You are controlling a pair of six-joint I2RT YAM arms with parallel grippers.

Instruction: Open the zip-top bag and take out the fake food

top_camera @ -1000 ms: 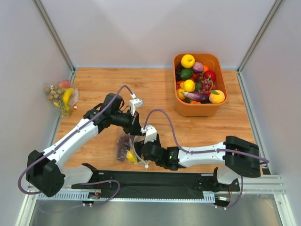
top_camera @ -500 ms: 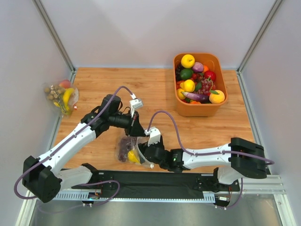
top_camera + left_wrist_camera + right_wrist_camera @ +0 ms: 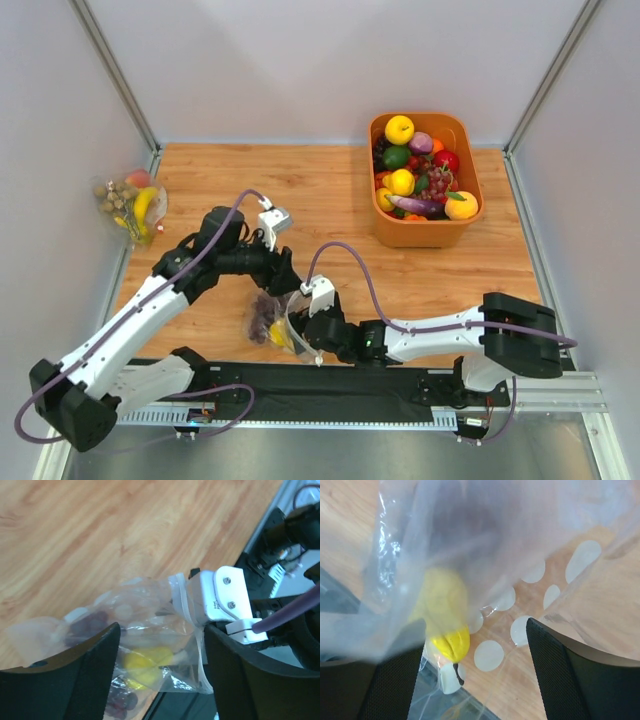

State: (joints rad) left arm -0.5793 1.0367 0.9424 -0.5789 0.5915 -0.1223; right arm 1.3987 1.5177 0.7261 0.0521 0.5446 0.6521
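Observation:
The zip-top bag (image 3: 268, 318), clear with pale round spots, lies crumpled near the table's front edge. Through the plastic I see fake food: a small yellow fruit (image 3: 280, 335) and dark purple grapes (image 3: 261, 312). My left gripper (image 3: 287, 283) hovers open just above the bag's far side; in its wrist view the bag (image 3: 150, 630) and yellow fruit (image 3: 147, 661) lie between the spread fingers (image 3: 65, 675). My right gripper (image 3: 297, 332) is open with its jaws pushed into the bag's plastic (image 3: 520, 555). The yellow fruit (image 3: 447, 622) sits by its left finger (image 3: 385, 685), which is veiled by film.
An orange bin (image 3: 425, 236) full of plastic fruit stands at the back right. A second clear bag (image 3: 130, 203) with a banana and nuts lies against the left wall. A black rail (image 3: 330, 385) runs along the front edge just below the bag.
My left gripper has opened and let go of the bag's upper edge, and its arm has drawn back to the left. The right gripper has barely moved, staying in place in the bag.

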